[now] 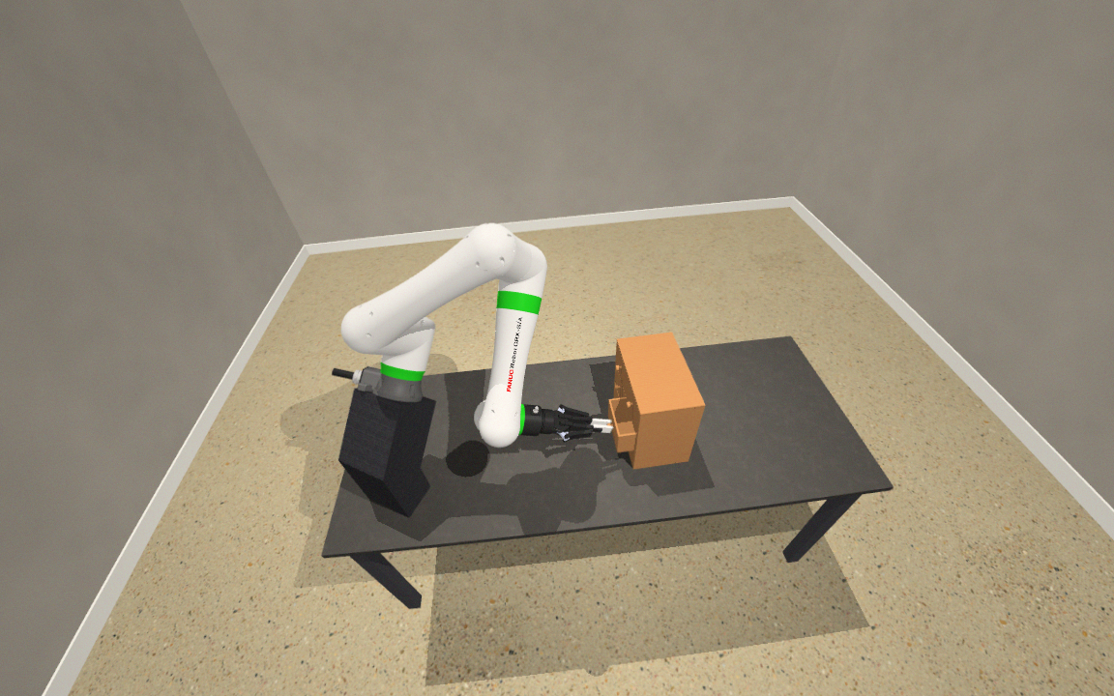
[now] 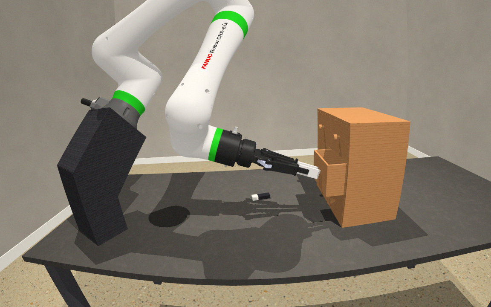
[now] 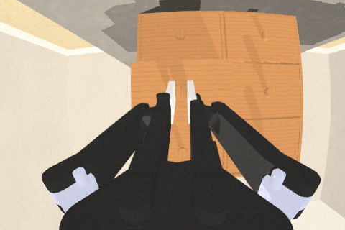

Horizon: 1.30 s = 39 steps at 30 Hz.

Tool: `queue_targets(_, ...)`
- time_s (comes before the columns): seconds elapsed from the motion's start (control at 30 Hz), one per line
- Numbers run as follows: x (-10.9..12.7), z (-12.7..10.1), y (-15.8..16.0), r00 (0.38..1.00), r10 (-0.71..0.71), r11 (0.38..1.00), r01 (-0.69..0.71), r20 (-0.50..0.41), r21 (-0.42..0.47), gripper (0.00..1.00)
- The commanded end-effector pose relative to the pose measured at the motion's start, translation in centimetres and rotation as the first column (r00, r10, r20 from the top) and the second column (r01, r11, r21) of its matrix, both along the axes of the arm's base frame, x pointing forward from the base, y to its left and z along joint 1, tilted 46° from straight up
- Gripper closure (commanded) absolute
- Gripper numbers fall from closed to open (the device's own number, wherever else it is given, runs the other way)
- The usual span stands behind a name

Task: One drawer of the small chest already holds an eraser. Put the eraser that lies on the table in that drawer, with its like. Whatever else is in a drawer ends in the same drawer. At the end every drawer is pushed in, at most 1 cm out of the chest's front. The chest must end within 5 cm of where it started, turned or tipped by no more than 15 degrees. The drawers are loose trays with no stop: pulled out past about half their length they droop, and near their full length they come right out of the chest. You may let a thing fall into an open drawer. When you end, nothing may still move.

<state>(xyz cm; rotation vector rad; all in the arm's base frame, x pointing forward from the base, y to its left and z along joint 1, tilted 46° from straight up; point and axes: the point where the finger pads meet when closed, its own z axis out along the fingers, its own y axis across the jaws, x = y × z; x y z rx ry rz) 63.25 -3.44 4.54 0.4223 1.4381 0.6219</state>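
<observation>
Speckled tan floor (image 1: 673,596) (image 2: 220,296), pale skirting, grey-brown walls (image 1: 543,112) (image 2: 285,68); dark grey table (image 1: 786,415) (image 2: 468,198) under everything. Bearings taken from the orange wood-grain chest (image 1: 669,437) (image 2: 376,171) (image 3: 224,36), left to right in the exterior view.

Well left of the chest: black angular pedestal (image 1: 370,432) (image 2: 94,171). From it my white FANUC arm (image 1: 426,290) (image 2: 216,68), green-banded, arches up and folds down toward the chest's front.

Between pedestal and chest, nearer the chest: the loose eraser (image 2: 260,196), black-sleeved with a white end, lying flat on the table, below and apart from my tool. Top view: can't make it out.

At the chest's front: my Robotiq gripper (image 1: 609,425) (image 2: 317,172) (image 3: 181,90), tilted slightly down, pale fingertips drawn narrow about the knob (image 3: 181,90) of the open drawer (image 1: 623,439) (image 2: 336,179) (image 3: 215,73). I read that as a grip on the knob. That drawer is the middle one in the chest's near column, standing well out and roughly level. Contents: can't tell. The chest stands upright, its other visible drawer fronts in.
</observation>
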Motion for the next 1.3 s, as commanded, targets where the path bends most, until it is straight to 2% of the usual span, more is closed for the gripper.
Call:
queue_targets(0.0, -0.34, -0.13, 0.03, 1.0, 0.0, 1.0, 0.0, 0.0, 0.0, 0.92)
queue_targets(1.23, -1.16, -0.45, 0.14, 1.0, 0.0, 1.0, 0.0, 0.0, 0.0, 0.92)
queue_targets(1.27, -1.16, -0.45, 0.14, 1.0, 0.0, 1.0, 0.0, 0.0, 0.0, 0.9)
